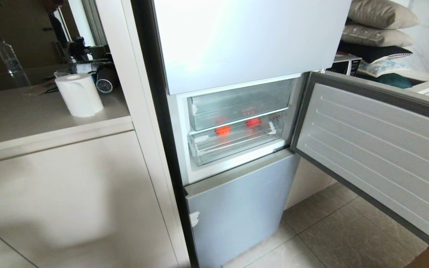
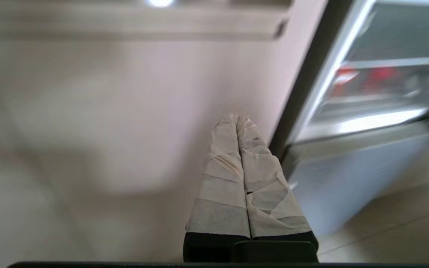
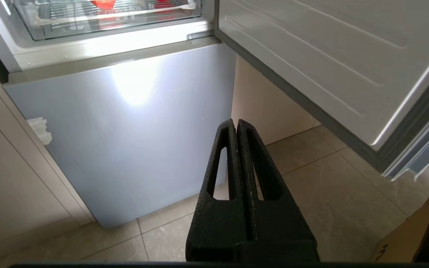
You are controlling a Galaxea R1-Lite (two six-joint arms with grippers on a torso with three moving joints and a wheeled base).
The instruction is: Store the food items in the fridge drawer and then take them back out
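Red food items lie inside the clear fridge drawer, its front lettering only partly legible as "Box", while left gripper and right gripper fingers are pressed together, empty.

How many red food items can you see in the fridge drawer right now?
2. One red fruit sits left of centre in the clear drawer; the other red fruit is to its right and further back. The blurry drawer front could hide more.
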